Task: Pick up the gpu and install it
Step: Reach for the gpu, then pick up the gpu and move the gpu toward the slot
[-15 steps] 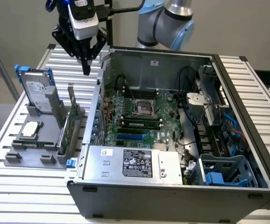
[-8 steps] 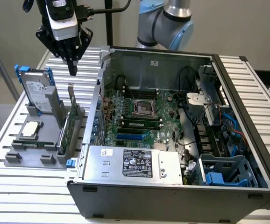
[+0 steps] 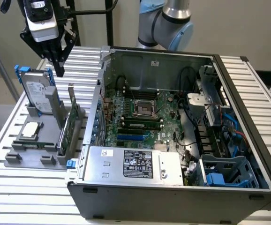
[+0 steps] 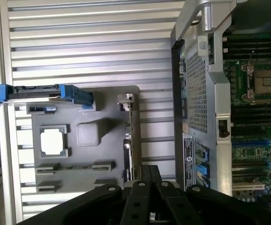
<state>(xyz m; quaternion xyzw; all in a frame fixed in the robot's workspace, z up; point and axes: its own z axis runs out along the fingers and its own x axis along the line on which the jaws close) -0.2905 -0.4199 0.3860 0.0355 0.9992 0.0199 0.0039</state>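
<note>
The gpu [image 3: 70, 125] stands on its long edge in a slot of the grey holder [image 3: 32, 152], green board showing and its silver bracket pointing up. From the wrist camera the gpu [image 4: 131, 136] is a thin edge along the holder's [image 4: 109, 108] side nearest the computer case. My gripper [image 3: 59, 69] hangs well above the holder, over its far end between the hard drive and the gpu, touching nothing. Its black fingers [image 4: 140, 187] are pressed together and shut on nothing.
An open computer case [image 3: 220, 65] fills the exterior view's right, with the motherboard [image 3: 140, 117] and a blue slot [image 3: 131, 137] inside and a power supply [image 3: 133, 164] in front. The holder also carries a hard drive in a blue frame [image 3: 34, 91] and a processor chip [image 3: 30, 130].
</note>
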